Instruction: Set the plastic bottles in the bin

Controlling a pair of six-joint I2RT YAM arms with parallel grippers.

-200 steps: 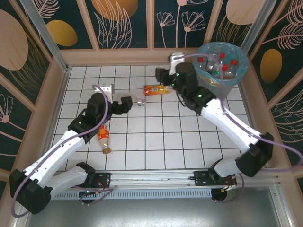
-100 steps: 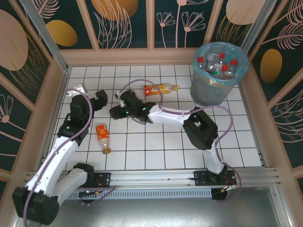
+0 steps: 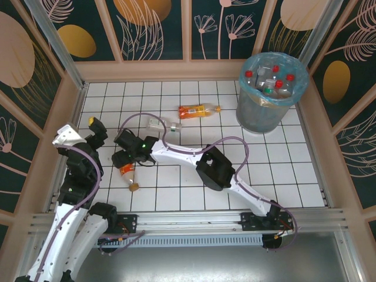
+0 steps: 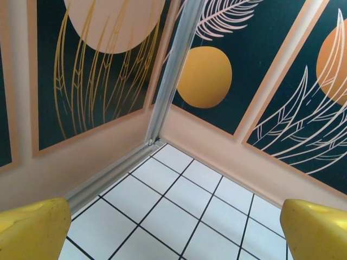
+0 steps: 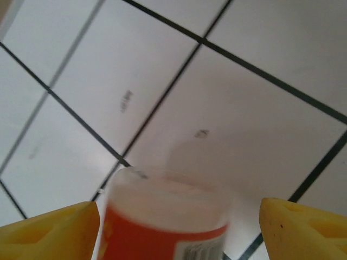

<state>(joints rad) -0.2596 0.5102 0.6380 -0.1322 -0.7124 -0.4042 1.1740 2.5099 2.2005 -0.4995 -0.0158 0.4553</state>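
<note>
Bottle (image 5: 162, 235) with orange label lies between wide-spread fingers of the right end effector (image 5: 175, 227).

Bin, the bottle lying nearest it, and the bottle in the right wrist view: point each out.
bin (image 3: 257, 116): top external, grey outer wall.
bottle nearest the bin (image 3: 192, 111): top external, orange label.
bottle under the right wrist (image 5: 162, 241): right wrist, orange label.

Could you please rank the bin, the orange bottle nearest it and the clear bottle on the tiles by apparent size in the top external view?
1. bin, by far largest.
2. orange bottle.
3. clear bottle, somewhat shorter.
</note>
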